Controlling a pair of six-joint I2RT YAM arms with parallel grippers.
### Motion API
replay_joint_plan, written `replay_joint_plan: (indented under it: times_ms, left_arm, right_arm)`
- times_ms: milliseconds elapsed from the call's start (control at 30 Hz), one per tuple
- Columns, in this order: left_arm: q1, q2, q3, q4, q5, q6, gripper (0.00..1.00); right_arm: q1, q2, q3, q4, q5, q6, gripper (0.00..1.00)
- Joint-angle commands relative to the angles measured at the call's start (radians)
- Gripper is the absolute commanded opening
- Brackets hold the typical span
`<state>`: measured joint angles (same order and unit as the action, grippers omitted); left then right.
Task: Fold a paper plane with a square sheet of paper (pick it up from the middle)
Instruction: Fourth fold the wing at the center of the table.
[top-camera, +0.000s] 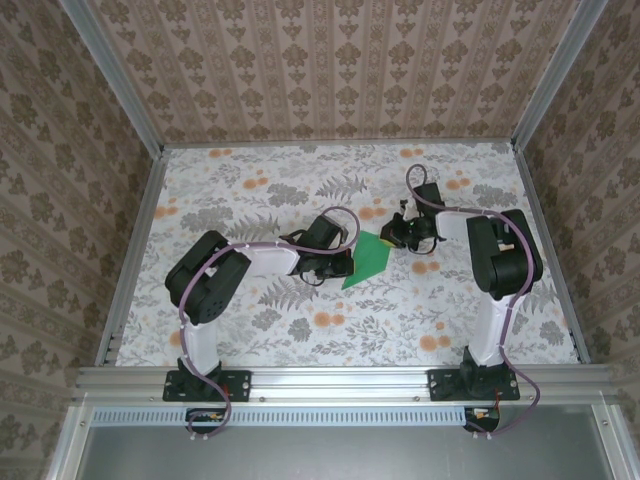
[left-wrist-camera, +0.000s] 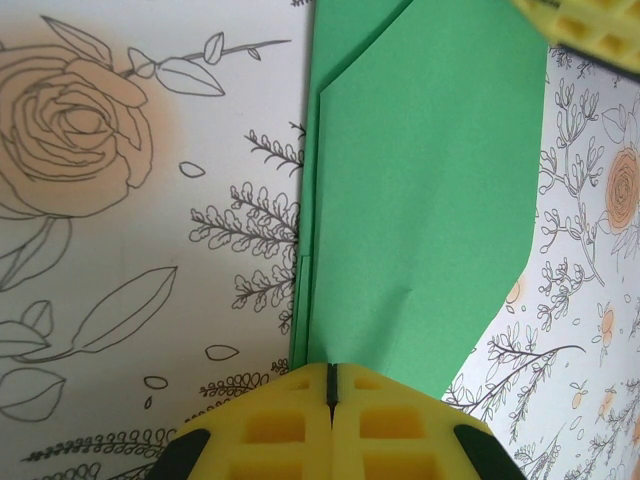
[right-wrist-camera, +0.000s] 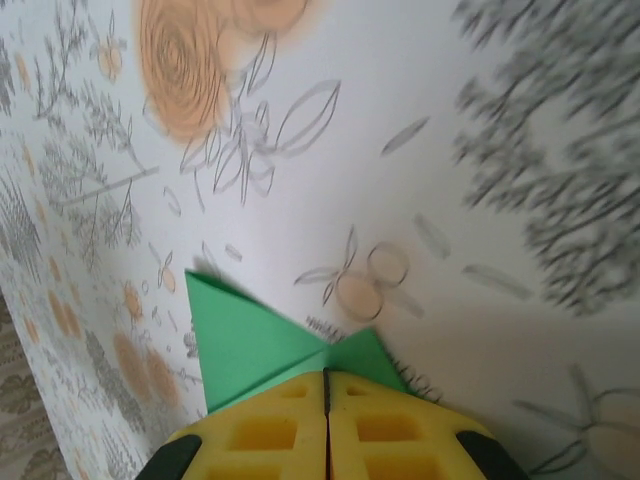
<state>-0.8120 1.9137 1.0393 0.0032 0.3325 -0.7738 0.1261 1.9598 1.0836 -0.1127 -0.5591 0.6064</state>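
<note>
The square sheet of paper (top-camera: 366, 258) is bright green and partly folded, with slanted creases; it lies at the middle of the table between my two grippers. My left gripper (top-camera: 340, 264) meets its near-left end. In the left wrist view the left gripper (left-wrist-camera: 330, 372) has its yellow jaws pressed together at the edge of the paper (left-wrist-camera: 420, 180), and a small wrinkle shows just ahead of them. My right gripper (top-camera: 396, 236) is at the far-right end. In the right wrist view the right gripper (right-wrist-camera: 326, 378) is shut where a crease of the paper (right-wrist-camera: 250, 340) runs into the jaw line.
A floral cloth (top-camera: 300, 190) covers the table. Aluminium rails (top-camera: 130, 250) and patterned walls (top-camera: 60, 150) bound it on three sides. A yellow fingertip of the right gripper (left-wrist-camera: 590, 25) shows at the top right corner of the left wrist view.
</note>
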Motion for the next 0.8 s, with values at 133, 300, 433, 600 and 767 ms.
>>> replay_joint_plan:
  times_ms: [133, 300, 433, 600, 767]
  left_arm:
    - [-0.010, 0.064, -0.041, -0.173, -0.027, 0.008, 0.00]
    - [-0.010, 0.057, -0.030, -0.174, -0.026, 0.015, 0.00]
    - [-0.010, 0.055, -0.018, -0.175, -0.025, 0.018, 0.00]
    - [-0.010, 0.051, -0.012, -0.175, -0.026, 0.020, 0.00]
    - [-0.010, 0.041, -0.010, -0.174, -0.027, 0.016, 0.00]
  right_arm:
    - [-0.049, -0.006, 0.059, -0.031, 0.142, 0.013, 0.08]
    - [-0.024, -0.148, -0.032, 0.041, 0.012, 0.060, 0.10]
    - [0.037, -0.231, -0.113, 0.034, -0.029, 0.074, 0.11]
    - [0.113, -0.216, -0.197, 0.097, -0.091, 0.140, 0.11]
    - [0.158, -0.139, -0.186, 0.122, -0.093, 0.148, 0.10]
